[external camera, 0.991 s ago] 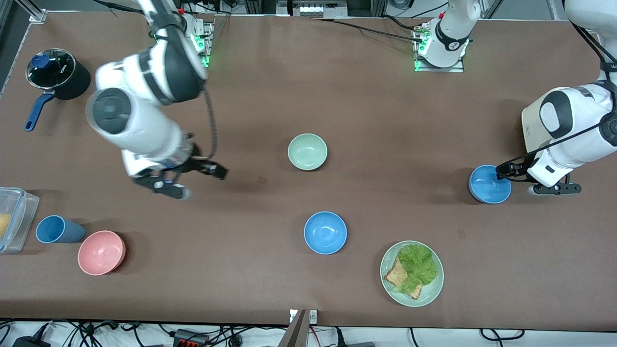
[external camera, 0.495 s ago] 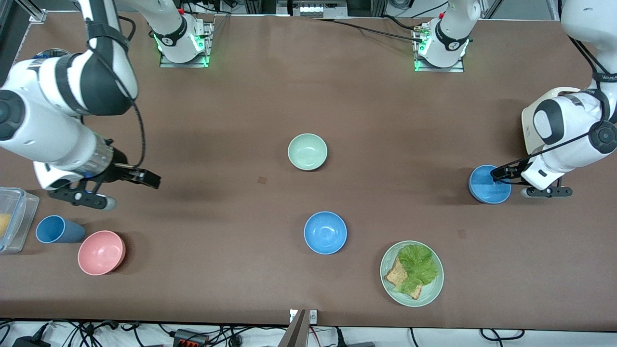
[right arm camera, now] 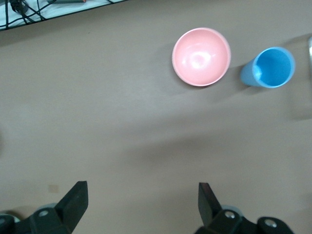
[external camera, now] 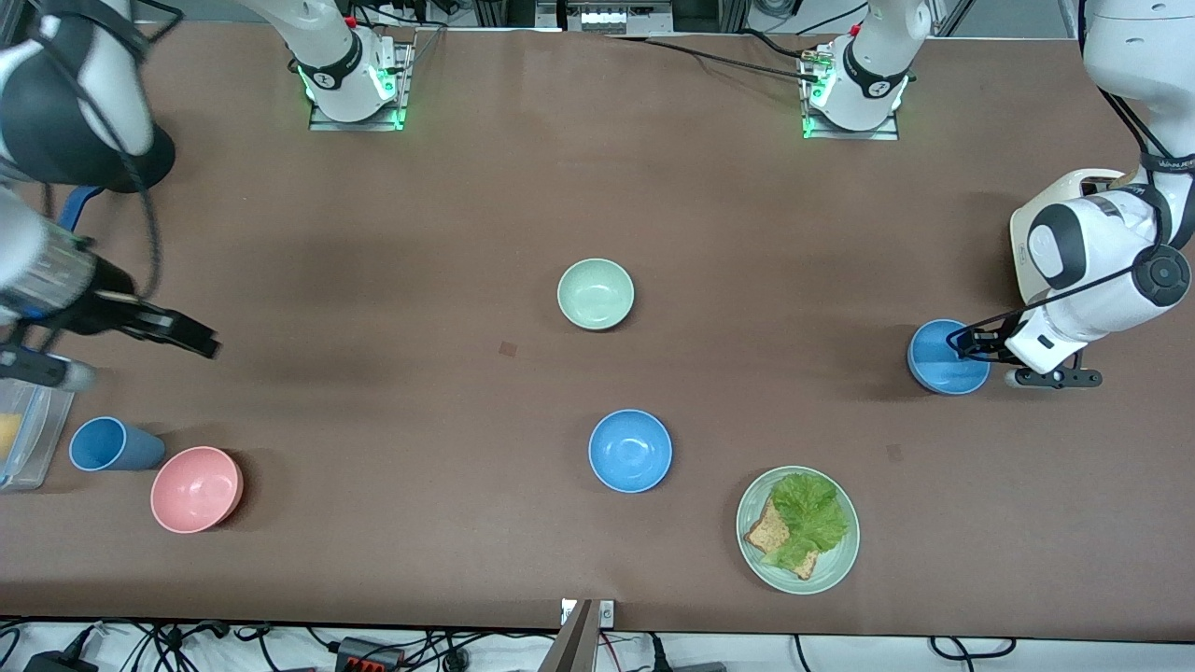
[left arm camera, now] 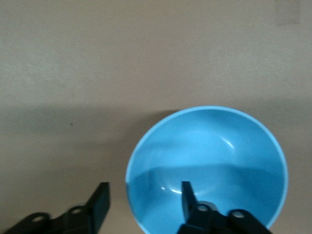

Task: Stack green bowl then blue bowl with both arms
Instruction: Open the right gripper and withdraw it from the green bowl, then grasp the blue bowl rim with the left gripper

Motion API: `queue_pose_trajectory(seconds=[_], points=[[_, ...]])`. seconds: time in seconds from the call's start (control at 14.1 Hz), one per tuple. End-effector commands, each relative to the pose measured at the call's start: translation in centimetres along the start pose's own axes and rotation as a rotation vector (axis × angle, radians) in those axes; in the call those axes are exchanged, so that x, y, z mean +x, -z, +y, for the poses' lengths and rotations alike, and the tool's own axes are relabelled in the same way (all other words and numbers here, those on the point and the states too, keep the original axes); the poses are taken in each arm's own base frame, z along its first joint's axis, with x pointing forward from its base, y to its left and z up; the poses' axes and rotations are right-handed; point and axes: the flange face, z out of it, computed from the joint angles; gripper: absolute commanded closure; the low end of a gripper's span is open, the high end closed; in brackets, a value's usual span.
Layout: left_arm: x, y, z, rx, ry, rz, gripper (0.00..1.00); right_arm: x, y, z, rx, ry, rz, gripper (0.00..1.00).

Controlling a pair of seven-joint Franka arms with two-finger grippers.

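Note:
The green bowl (external camera: 596, 294) sits upright mid-table. One blue bowl (external camera: 630, 451) sits nearer the front camera than it. A second, look-alike blue bowl (external camera: 943, 359) sits toward the left arm's end of the table. My left gripper (external camera: 969, 345) is open and low at this second bowl. In the left wrist view, the left gripper (left arm camera: 144, 195) straddles the bowl's (left arm camera: 209, 151) rim, with one finger inside and one outside. My right gripper (external camera: 140, 359) is open and empty, over bare table near the right arm's end; it also shows in the right wrist view (right arm camera: 141, 195).
A pink bowl (external camera: 196, 488) and a blue cup (external camera: 107, 445) stand near the right arm's end, beside a clear container (external camera: 23, 429). A pale-green plate (external camera: 840, 560) with lettuce and bread lies near the front edge. A beige board (external camera: 1025, 245) lies under the left arm.
The right arm has swung from near mid-table out to its own end of the table, gripper open. The left gripper has settled slightly closer onto the end blue bowl's rim.

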Motion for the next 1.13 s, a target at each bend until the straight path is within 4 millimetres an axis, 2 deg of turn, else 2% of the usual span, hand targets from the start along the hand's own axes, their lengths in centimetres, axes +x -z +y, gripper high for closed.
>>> queue_pose_trajectory(seconds=[0.0,0.07,0.14,0.28,0.5,0.71,0.85,1.06], points=[[0.7,-0.6,-0.7,0.005,-0.029,0.003,0.44,-0.1,1.6,2.9,0.012,0.076,0.004,0.0],[0.8,-1.0,-0.8,0.008,-0.028,0.012,0.44,-0.1,1.7,3.5,0.015,0.105,0.005,0.0],[0.8,-1.5,-0.8,0.009,-0.028,0.017,0.47,-0.4,2.5,4.1,0.012,0.15,0.015,0.0],[0.7,-1.7,-0.8,0.008,-0.028,0.014,0.54,-1.0,2.7,4.4,0.007,0.182,-0.001,0.0],[0.7,-1.7,-0.8,0.007,-0.027,0.012,0.79,-1.6,3.2,5.5,-0.021,0.165,-0.025,0.0],[0.6,-1.5,-0.8,0.0,-0.011,0.009,0.97,-2.2,3.3,5.6,-0.023,0.162,-0.043,0.0],[0.6,-1.4,-0.7,-0.002,-0.018,0.007,0.99,-2.6,2.8,5.8,-0.025,0.16,-0.057,0.0],[0.6,-0.6,-0.3,-0.007,-0.024,-0.001,0.99,-5.2,1.3,6.3,-0.017,0.163,-0.041,0.0]])
